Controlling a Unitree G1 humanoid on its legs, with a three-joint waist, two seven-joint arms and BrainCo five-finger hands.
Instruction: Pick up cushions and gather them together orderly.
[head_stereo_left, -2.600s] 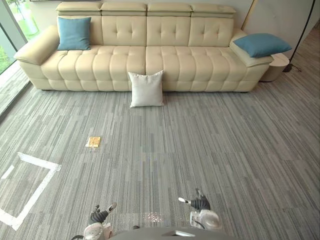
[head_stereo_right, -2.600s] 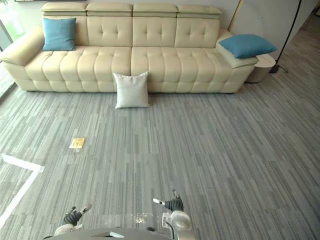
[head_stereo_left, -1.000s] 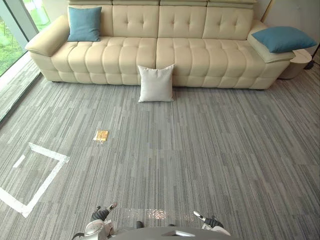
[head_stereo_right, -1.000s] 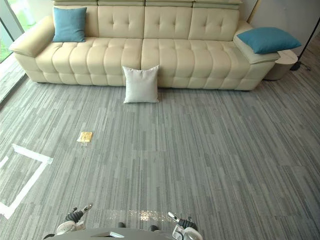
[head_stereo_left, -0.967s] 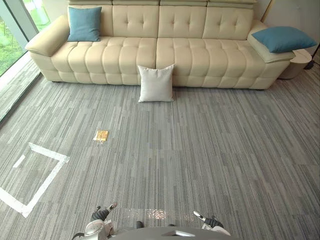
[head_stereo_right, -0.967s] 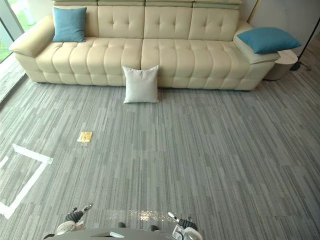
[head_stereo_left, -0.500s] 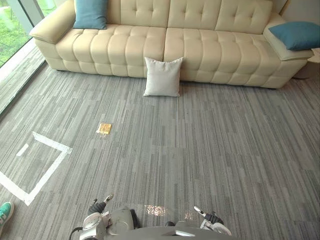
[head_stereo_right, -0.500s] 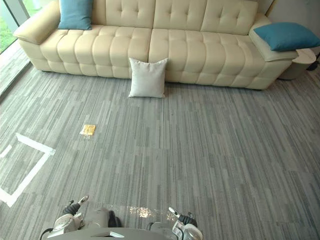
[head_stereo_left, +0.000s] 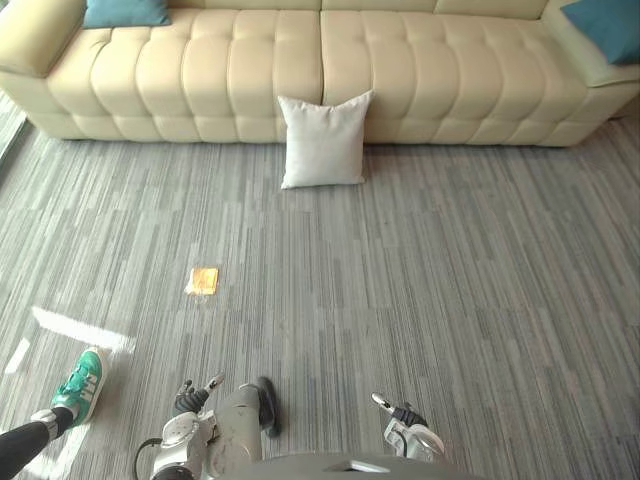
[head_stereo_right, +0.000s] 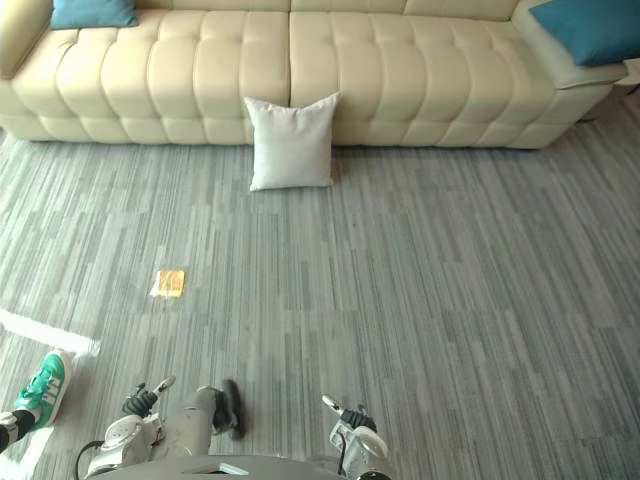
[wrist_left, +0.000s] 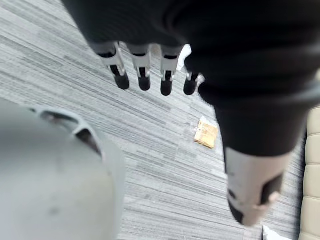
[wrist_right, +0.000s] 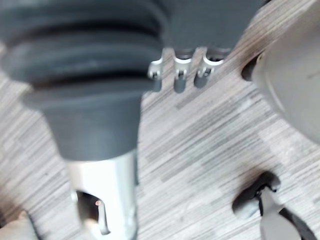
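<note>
1. Both hands hang low at the near edge of the floor (head_stereo_left: 470, 290), well apart from any cushion. The left hand (head_stereo_left: 190, 400) has its fingers (wrist_left: 142, 75) straight and loose, and it holds nothing. The right hand (head_stereo_left: 400, 412) is also relaxed and empty, with bare carpet past its fingers (wrist_right: 179, 80).
2. The white cushion (head_stereo_left: 323, 140) stands on the floor, leaning against the front of the sofa (head_stereo_left: 430, 70) near its middle. One blue cushion (head_stereo_left: 125, 12) sits at the sofa's left end, and the other blue cushion (head_stereo_right: 580, 28) lies on the right armrest. All three are well apart, so I judge the gathering not yet begun.
3. A small yellow flat piece (head_stereo_left: 203, 280) lies on the floor to the left of the straight line to the white cushion. If the robot drifts left on the way, it could step on the piece and slip.
4. A person's green shoe (head_stereo_left: 80, 385) is near the left hand. A wide swing of that arm could strike the person.
5. The white cushion is soft and only propped up. A push from straight fingers would likely tip it flat against the sofa's base. A shallow pinch on a corner could let it sag and slide out.
6. The blue cushion on the armrest may slide off the far side if it is nudged instead of grasped.
</note>
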